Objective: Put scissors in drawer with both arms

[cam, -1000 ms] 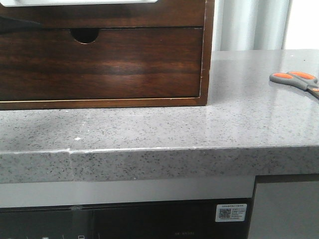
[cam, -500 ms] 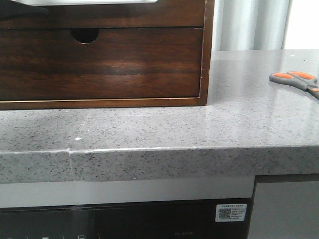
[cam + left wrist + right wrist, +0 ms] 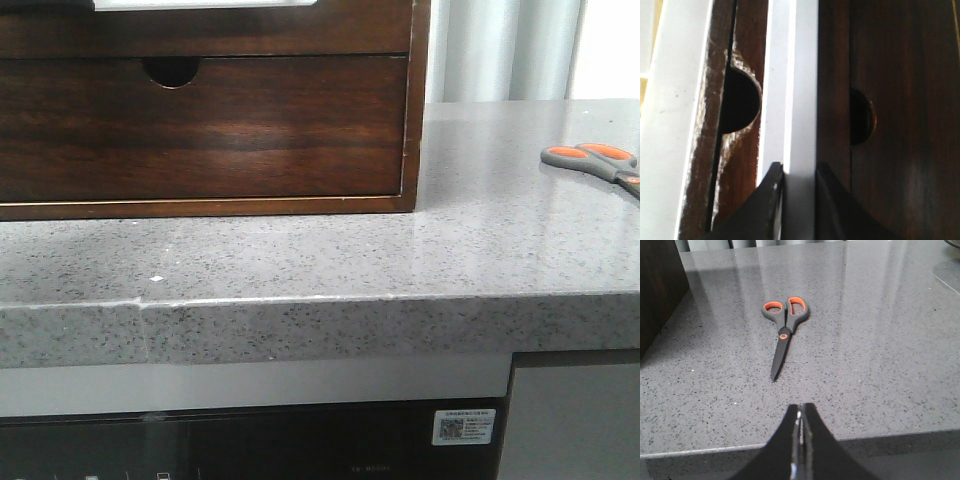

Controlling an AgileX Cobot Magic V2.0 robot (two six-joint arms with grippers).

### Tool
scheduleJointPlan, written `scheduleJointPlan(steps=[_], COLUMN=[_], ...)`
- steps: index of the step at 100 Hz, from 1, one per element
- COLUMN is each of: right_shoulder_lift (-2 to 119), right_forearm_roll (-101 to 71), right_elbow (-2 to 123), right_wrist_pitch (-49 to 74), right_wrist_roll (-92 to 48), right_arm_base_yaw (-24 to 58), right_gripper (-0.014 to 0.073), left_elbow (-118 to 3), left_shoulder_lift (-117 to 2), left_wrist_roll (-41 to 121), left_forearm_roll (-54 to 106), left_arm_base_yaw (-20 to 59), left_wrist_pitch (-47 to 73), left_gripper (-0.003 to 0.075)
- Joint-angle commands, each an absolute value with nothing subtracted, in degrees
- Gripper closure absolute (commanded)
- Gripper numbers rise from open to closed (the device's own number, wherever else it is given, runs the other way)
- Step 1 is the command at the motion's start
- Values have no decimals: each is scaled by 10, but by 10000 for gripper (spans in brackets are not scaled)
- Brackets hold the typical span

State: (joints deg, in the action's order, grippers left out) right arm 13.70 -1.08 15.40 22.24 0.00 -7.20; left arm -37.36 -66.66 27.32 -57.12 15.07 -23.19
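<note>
The scissors (image 3: 592, 159) (image 3: 785, 327), grey with orange loop inserts, lie flat on the speckled counter at the right, blades closed. My right gripper (image 3: 801, 409) is shut and empty, hovering over the counter's front edge, with the blade tips a short way ahead of it. The drawer (image 3: 200, 32) (image 3: 834, 75) is the plain dark front at the top of the wooden cabinet, with a white strip (image 3: 790, 75) along its top. My left gripper (image 3: 799, 170) straddles that white strip, one finger on each side and touching it.
Below the plain drawer is a second drawer with a half-round notch (image 3: 172, 70). The grey stone counter (image 3: 320, 250) has a thick front edge, with dark appliance fronts beneath. Pale curtains hang behind at the right.
In the front view a dark shape at the top left has moved up and now covers the left end of the white strip. The scissors have not moved.
</note>
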Motion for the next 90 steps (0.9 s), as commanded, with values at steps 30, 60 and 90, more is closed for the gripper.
scheduleJointPlan(steps=[30,60,90], right_shoulder_lift=[149,149,149], right_forearm_roll=[-9,-9,-9], right_elbow=[170,170,170], right_wrist_pitch=[178,178,178], right_wrist_roll=[0,0,0], right_arm_base_yaw=[-75,-75,-75], right_gripper=[699,699,699], left_elbow=[-351,-308,-282], left_shoulder_lift=[-600,-535,-464], left_wrist_roll=[265,252,252], left_forearm_roll=[-557,-544,-517], left_arm_base_yaw=[214,262,318], left_wrist_pitch=[-222,-183,-136], left_gripper=[716,716,716])
